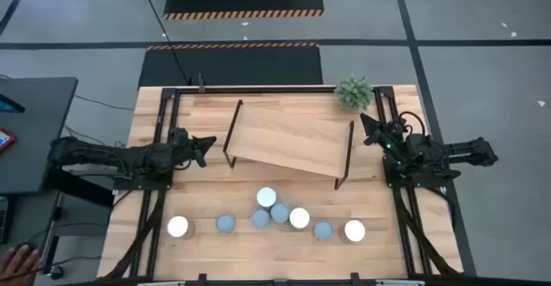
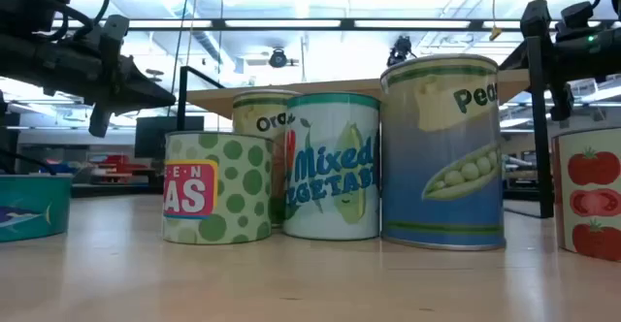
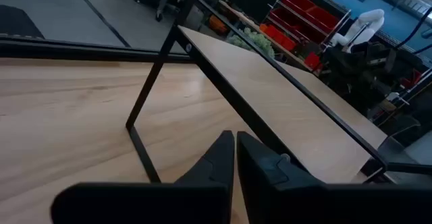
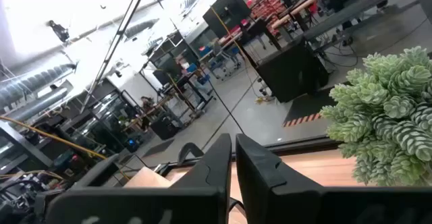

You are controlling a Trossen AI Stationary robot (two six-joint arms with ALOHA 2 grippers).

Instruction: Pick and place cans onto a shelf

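The shelf, a light-wood board on thin black legs, stands in the middle of the table, turned slightly askew; the left wrist view shows its board close ahead. Several cans stand upright on the tabletop near the front edge, with labels showing in the low view. My left gripper hovers shut just left of the shelf, holding nothing. My right gripper hovers shut just right of the shelf's far right corner, holding nothing.
A small green potted plant stands at the far edge, right of centre, close to my right gripper, and fills the right wrist view's side. Black rails run along the table's left and right sides.
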